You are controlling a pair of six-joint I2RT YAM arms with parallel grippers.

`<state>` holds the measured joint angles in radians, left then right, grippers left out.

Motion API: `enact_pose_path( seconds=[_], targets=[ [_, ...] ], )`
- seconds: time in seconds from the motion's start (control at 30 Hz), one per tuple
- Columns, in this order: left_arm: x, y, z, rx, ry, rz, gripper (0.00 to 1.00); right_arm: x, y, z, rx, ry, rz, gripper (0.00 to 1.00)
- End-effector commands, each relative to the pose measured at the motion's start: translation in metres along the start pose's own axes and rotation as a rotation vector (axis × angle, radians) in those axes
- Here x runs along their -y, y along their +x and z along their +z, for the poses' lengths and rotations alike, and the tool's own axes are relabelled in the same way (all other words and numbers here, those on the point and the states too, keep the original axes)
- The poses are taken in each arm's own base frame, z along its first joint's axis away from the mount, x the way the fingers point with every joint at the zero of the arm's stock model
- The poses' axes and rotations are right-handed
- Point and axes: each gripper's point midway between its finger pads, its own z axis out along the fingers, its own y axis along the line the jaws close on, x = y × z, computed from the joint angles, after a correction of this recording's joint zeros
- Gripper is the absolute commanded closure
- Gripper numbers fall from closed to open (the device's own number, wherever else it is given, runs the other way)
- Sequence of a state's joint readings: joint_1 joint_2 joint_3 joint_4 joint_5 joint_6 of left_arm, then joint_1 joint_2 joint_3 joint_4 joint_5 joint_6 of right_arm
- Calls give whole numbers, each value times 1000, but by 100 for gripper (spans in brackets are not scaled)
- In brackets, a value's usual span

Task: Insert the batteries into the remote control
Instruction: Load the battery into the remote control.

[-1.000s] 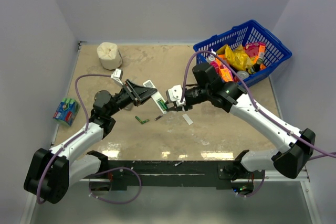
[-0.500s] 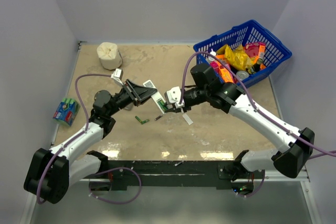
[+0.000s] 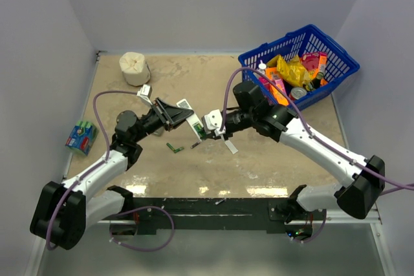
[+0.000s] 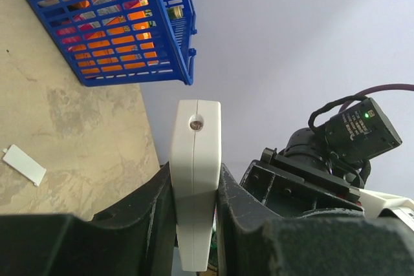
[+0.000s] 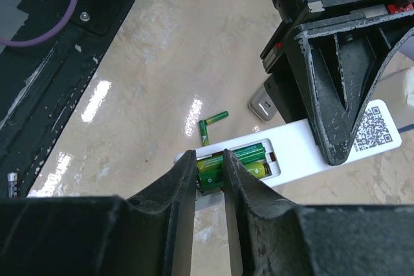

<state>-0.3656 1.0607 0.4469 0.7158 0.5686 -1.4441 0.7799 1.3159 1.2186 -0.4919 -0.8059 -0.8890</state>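
My left gripper point(image 3: 174, 116) is shut on the white remote control point(image 3: 194, 125) and holds it above the table, edge-on between the jaws point(image 4: 194, 179). The remote's battery bay point(image 5: 259, 159) is open, with two green batteries point(image 5: 249, 154) lying in it. My right gripper point(image 3: 206, 128) sits at the bay's end, closing on one of the two batteries in it. Two loose green batteries point(image 3: 173, 148) lie on the table below the remote. The white back cover point(image 3: 231, 147) lies flat to the right of them.
A blue basket point(image 3: 304, 63) of packets stands at the back right. At the back left sits a white roll point(image 3: 134, 68). A wrapped pack of green cells point(image 3: 80, 136) lies at the table's left edge. A small grey piece point(image 5: 264, 105) lies under the remote.
My right gripper has shifted slightly left, closer onto the remote's bay, and its jaws have narrowed a little. The left arm and remote have stayed still.
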Motion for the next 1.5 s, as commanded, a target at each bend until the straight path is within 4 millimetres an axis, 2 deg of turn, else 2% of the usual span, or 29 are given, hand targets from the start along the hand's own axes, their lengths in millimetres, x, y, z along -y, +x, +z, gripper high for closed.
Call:
enact_pose_path(
  seconds=[0.0,0.13,0.47,0.67,0.9,1.0,1.07,1.2,1.3,1.47],
  targets=[
    [60,1,-3,-37,196,35,100,-2,30,10,-54,-9,38,77],
    [65,2,-5,-43,223,23,100,-1,42,11,-41,-13,70,80],
    [80,5,-6,-75,276,36,100,7,52,24,-8,-24,103,91],
    [84,7,-8,-85,293,44,100,16,65,28,-20,-21,172,96],
    [93,9,-11,-97,330,60,100,20,70,30,7,-16,237,98],
    [89,7,-10,-89,320,63,100,23,69,29,3,-7,239,98],
    [86,6,-8,-78,300,77,100,25,59,26,15,-1,233,98],
    [54,-3,1,-27,168,147,100,34,32,16,50,30,210,93],
    [36,-10,6,9,100,175,100,38,11,8,82,55,200,79],
    [18,-16,9,46,63,152,100,47,-19,-3,145,97,191,70]
  ],
)
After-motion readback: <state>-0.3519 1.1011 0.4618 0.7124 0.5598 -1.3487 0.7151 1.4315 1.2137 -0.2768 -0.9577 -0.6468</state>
